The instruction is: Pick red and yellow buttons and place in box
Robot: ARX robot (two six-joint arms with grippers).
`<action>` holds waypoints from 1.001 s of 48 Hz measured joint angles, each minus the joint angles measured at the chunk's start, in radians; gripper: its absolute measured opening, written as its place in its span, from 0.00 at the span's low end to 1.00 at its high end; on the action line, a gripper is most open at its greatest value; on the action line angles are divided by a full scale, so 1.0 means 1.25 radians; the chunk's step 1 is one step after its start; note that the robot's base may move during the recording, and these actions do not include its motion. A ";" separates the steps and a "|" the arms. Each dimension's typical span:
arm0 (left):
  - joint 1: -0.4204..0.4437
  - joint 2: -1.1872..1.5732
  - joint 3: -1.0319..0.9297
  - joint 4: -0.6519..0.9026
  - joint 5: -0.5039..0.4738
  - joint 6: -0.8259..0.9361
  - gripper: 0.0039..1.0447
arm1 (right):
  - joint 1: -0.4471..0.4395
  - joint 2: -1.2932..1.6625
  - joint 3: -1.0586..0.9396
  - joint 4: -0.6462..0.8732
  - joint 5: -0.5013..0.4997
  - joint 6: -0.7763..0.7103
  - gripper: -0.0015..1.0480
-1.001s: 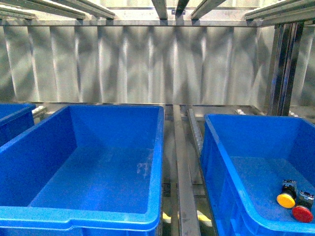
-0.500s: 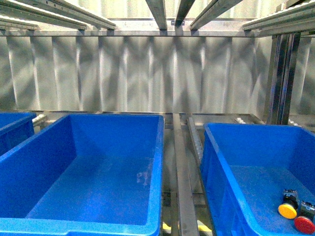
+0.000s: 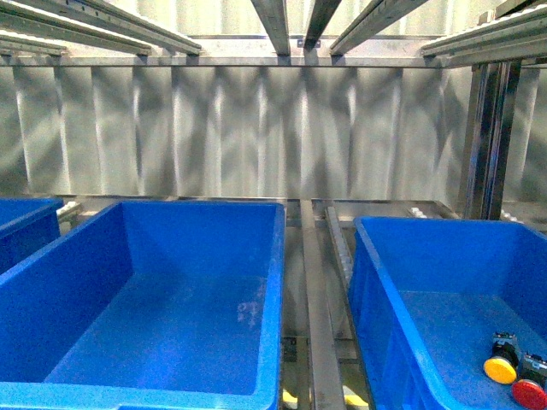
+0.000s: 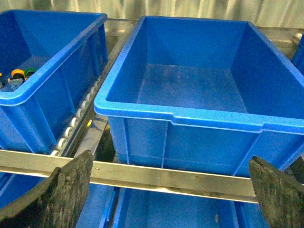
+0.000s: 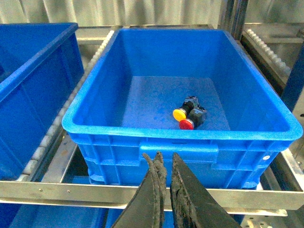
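Three deep, bright-blue plastic bins with thick rolled rims sit side by side on a metal roller rack with a ribbed metal wall behind. There is no desk here; the bins rest on the rack's rails, probably so they can slide along the rollers.

The middle blue bin (image 3: 171, 299) is large and holds nothing that can be seen. It looks like the box meant to receive the buttons, though that is a judgement, since all the bins look alike.

The right-hand blue bin (image 5: 180, 95) holds the yellow-capped push button (image 5: 179, 114) and the red-capped push button (image 5: 186, 124). They lie touching each other on the bin floor, caps turned toward the near wall, stubby dark bodies behind. In the front view they show near that bin's lower right corner.

The left-hand blue bin (image 4: 42, 71) holds a small cluster of buttons (image 4: 16, 76) near its near wall; one cap looks yellow and one green, but they are too small to be sure.

The right claw (image 5: 164, 190) hangs outside the right-hand bin, in front of its near wall and below its rim. Its dark fingers are nearly together, with only a thin gap, and grip nothing.

The left claw (image 4: 166, 190) sits in front of the middle bin. Its two worn dark fingers are spread very wide, touching and holding nothing.

No button has been lifted yet.
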 joint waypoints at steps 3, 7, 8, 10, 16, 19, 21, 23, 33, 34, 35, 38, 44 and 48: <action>0.000 0.000 0.000 0.000 0.000 0.000 0.93 | 0.000 0.000 0.000 0.000 0.000 -0.001 0.07; 0.000 0.000 0.000 0.000 0.000 0.000 0.93 | 0.000 0.000 0.000 0.000 0.000 -0.001 0.20; 0.000 0.000 0.000 0.000 0.000 0.000 0.93 | 0.000 0.000 0.000 0.000 0.000 -0.001 0.24; 0.000 0.000 0.000 0.000 0.000 0.000 0.93 | 0.000 0.000 0.000 0.000 0.000 -0.001 0.33; 0.000 0.000 0.000 0.000 0.000 0.000 0.93 | 0.000 0.000 0.000 0.000 0.000 -0.001 0.61; 0.000 0.000 0.000 0.000 0.000 0.000 0.93 | 0.000 0.000 0.000 0.000 0.000 -0.001 0.74; 0.000 0.000 0.000 0.000 0.000 0.000 0.93 | 0.000 0.000 0.000 0.000 0.000 -0.001 0.84; 0.000 0.000 0.000 0.000 0.000 0.000 0.93 | 0.000 0.000 0.000 0.000 0.000 -0.001 0.94; 0.000 0.000 0.000 0.000 0.000 0.000 0.93 | 0.000 0.000 0.000 0.000 0.000 -0.001 0.94; 0.000 0.000 0.000 0.000 0.000 0.000 0.93 | 0.000 0.000 0.000 0.000 0.000 -0.001 0.94; 0.000 0.000 0.000 0.000 0.000 0.000 0.93 | 0.000 0.000 0.000 0.000 0.000 -0.001 0.94; 0.000 0.000 0.000 0.000 0.000 0.000 0.93 | 0.000 0.000 0.000 0.000 0.000 -0.001 0.94; 0.000 0.000 0.000 0.000 0.000 0.000 0.93 | 0.000 0.000 0.000 0.000 0.000 -0.001 0.94; 0.000 0.000 0.000 0.000 0.000 0.000 0.93 | 0.000 0.000 0.000 0.000 0.000 -0.001 0.94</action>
